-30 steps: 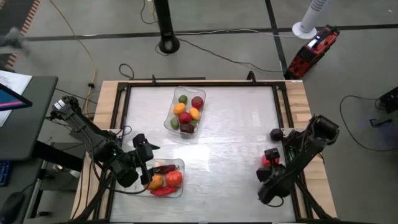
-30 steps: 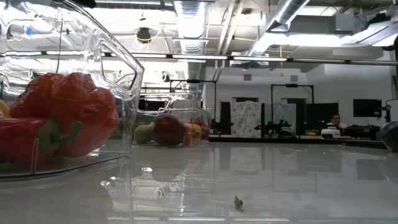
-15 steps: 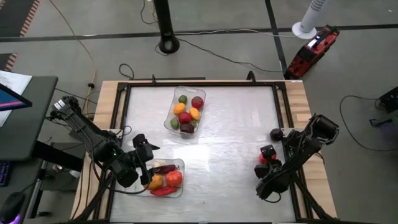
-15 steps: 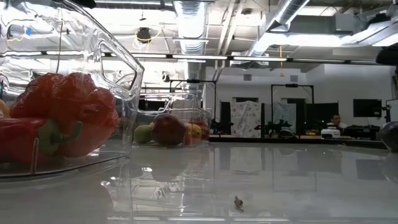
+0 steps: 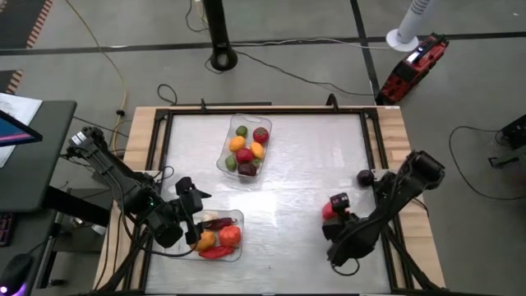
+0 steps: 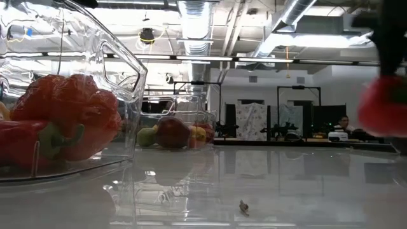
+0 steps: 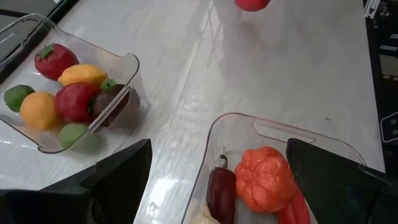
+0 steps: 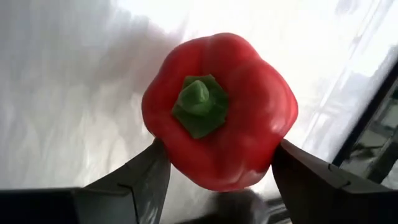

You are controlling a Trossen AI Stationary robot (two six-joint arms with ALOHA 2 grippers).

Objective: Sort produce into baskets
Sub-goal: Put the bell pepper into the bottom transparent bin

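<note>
Right gripper (image 5: 333, 210), clamped on a red bell pepper (image 8: 219, 109): in your right wrist view the two dark fingers (image 8: 142, 171) press the pepper's flanks, its green stem facing the camera. In the high view you find this gripper over the bench's right half, nearer the front edge than the back, with the pepper (image 5: 329, 210) showing as a red spot at its tip. In the low view the same pepper (image 6: 383, 107) hangs clear of the bench top at the far right.

Front-left basket (image 5: 239, 215): it sits at the bench's front-left corner and holds an orange-red lumpy piece (image 7: 263, 178), a dark red chilli (image 7: 220, 190) and a red pepper lying on its side (image 6: 35, 141); other pieces there are partly hidden.

Back basket (image 5: 226, 164): it stands near the back edge, left of centre, and holds a strawberry-like red piece (image 7: 54, 59), yellow, orange, green, red and dark purple pieces (image 7: 111, 99).

Left gripper (image 5: 197, 227): it hovers at the left rim of the front-left basket; its fingers stand apart and hold nothing, as your left wrist view shows.

Progress, as you may judge it: a dark round piece still lies loose near the bench's right edge, so the pepper in the right gripper is not the last piece to place. Its likely home is the front-left basket, beside the other pepper.

No brand, label or writing on the task's things can be read.
</note>
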